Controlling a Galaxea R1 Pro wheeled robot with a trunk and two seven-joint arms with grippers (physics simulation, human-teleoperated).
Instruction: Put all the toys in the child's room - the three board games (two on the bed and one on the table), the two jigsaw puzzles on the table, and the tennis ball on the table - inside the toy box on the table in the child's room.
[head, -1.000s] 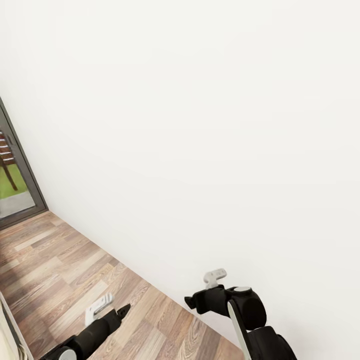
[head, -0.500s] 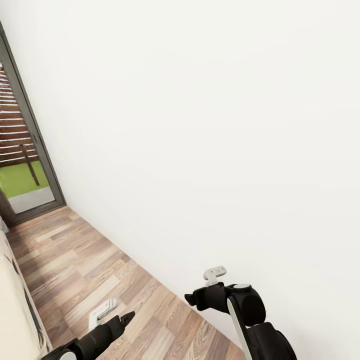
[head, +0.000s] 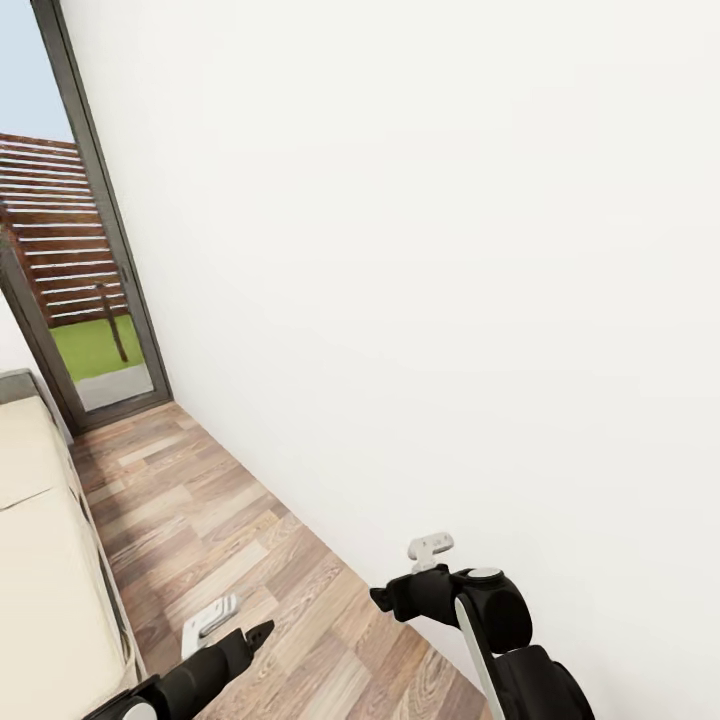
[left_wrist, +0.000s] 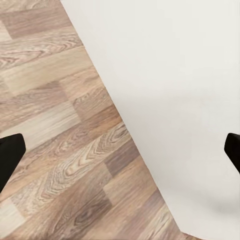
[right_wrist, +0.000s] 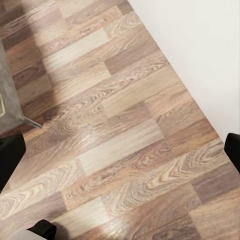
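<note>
In the head view my left gripper hangs low over the wooden floor, and my right gripper is held close to the white wall. Seen from the left wrist, the left gripper is open, its black fingertips wide apart over the line where floor meets wall. The right gripper is open too, its fingertips spread above bare floorboards. Nothing is held in either one.
A cream bed runs along the left edge of the head view. Beyond it a dark-framed glass door looks out on grass and a slatted fence. A strip of floor lies between bed and wall. A grey bed base appears in the right wrist view.
The whole head view has shifted: the camera turned, bringing the glass door further in and the bed into sight at the left. Both arms keep the same pose.
</note>
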